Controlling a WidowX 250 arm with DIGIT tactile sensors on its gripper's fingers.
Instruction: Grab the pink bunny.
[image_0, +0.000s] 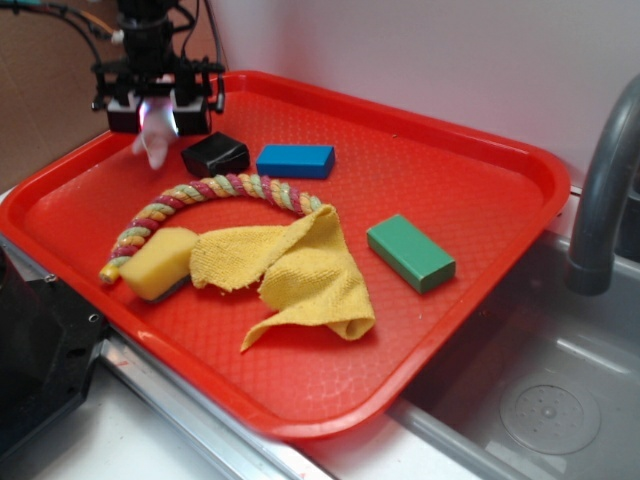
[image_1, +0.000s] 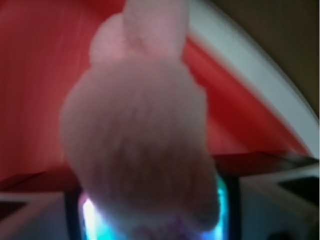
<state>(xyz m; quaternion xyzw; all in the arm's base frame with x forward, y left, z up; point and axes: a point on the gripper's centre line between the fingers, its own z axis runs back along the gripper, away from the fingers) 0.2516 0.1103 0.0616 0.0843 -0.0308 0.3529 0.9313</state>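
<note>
The pink bunny is a small pale-pink plush that hangs from my gripper over the far left corner of the red tray. Its lower part dangles just above the tray floor, next to the black block. In the wrist view the bunny fills the middle of the frame, blurred, with its ears pointing up and its base pressed between my jaws. My gripper is shut on it.
On the tray lie a blue block, a green block, a pastel braided rope, a yellow sponge and a yellow cloth. A grey faucet and a sink are at the right.
</note>
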